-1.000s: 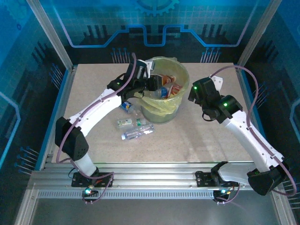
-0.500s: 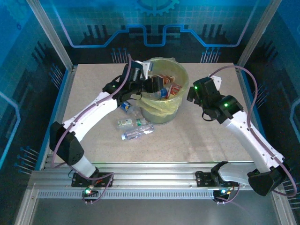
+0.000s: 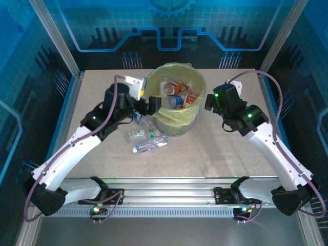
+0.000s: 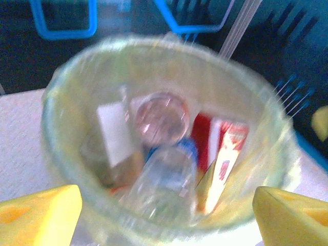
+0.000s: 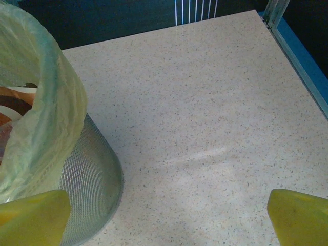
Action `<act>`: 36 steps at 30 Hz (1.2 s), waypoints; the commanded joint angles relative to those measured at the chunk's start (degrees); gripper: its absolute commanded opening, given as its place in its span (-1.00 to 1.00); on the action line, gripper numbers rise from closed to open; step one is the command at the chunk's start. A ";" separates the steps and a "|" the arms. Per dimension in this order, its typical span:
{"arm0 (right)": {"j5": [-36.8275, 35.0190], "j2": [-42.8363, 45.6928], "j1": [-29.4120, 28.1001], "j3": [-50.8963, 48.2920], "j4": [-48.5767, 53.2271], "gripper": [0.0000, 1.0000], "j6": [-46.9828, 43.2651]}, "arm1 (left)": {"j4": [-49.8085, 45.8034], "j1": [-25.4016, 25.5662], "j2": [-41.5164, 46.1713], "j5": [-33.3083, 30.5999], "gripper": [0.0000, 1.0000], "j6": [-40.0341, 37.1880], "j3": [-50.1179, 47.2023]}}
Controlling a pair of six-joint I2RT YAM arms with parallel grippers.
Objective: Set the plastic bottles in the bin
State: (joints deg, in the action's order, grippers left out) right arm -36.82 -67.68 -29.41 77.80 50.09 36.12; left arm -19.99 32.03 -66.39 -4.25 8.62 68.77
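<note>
The speckled beige table (image 3: 220,148) carries the bin (image 3: 179,124) toward 12 o'clock from its middle. Near the bin's base at 8 o'clock lie a white-labelled bottle (image 3: 137,134) and a blue-labelled bottle (image 3: 150,145), with perhaps a third bottle (image 3: 138,117), half hidden, at 9 o'clock

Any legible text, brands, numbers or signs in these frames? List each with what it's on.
No text reads in any view.
Red-and-white pack in the bin: print blurred.
White label inside: blurred.
Loose bottles beside the bin: labels too small.
Gear emblem on the back wall: graphic, no words.
</note>
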 commanded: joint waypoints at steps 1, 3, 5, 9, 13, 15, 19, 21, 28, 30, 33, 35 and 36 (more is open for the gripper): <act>-0.27 0.80 0.74 2.18 0.21 0.99 -0.92 | -3.40 0.13 4.31 -4.35 0.80 -5.03 -8.56; -0.64 0.80 0.78 2.02 0.54 0.99 -0.57 | -3.75 0.08 6.68 -4.33 0.84 -3.33 -13.26; -0.89 0.85 0.78 1.79 0.71 0.99 -0.15 | -3.88 0.17 8.53 -4.28 0.86 -0.95 -17.53; -0.54 0.50 0.76 1.78 0.95 0.99 0.18 | -2.53 0.26 10.05 -3.74 0.86 3.63 -24.35; -0.64 0.11 0.76 2.05 1.48 0.99 0.51 | -1.32 1.04 8.55 -3.98 0.86 5.72 -28.62; -0.78 0.05 0.76 2.18 1.51 0.99 0.61 | -1.37 1.57 7.25 -4.37 0.88 6.13 -29.45; -0.79 -0.17 0.76 2.33 1.57 0.99 0.97 | -0.59 3.23 4.41 -4.69 0.92 6.15 -30.44; -0.80 -0.26 0.76 2.38 1.59 0.99 1.19 | -0.21 3.64 2.72 -5.40 0.96 6.43 -30.66; -0.62 -1.21 0.76 3.38 2.30 0.99 1.27 | 0.56 4.66 -3.55 -7.44 0.98 7.34 -29.97; -0.71 -1.31 0.80 3.46 2.39 0.99 1.32 | 0.82 4.96 -4.64 -7.44 0.98 7.50 -30.00; -0.71 -1.31 0.76 3.40 2.21 0.99 1.47 | 1.57 5.53 -6.16 -7.00 0.98 7.88 -30.01; -0.66 -1.56 0.80 3.40 2.12 0.99 1.50 | 2.13 6.30 -7.18 -6.78 0.98 8.12 -30.01; -0.63 -1.62 0.80 3.45 2.12 0.99 1.49 | 2.24 6.65 -7.62 -6.73 0.98 8.21 -29.93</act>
State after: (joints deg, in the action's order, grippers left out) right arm -37.01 -68.82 -29.19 79.61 51.51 36.62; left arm -19.35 37.67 -72.73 -10.33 15.35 38.85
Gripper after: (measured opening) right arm 0.997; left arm 0.990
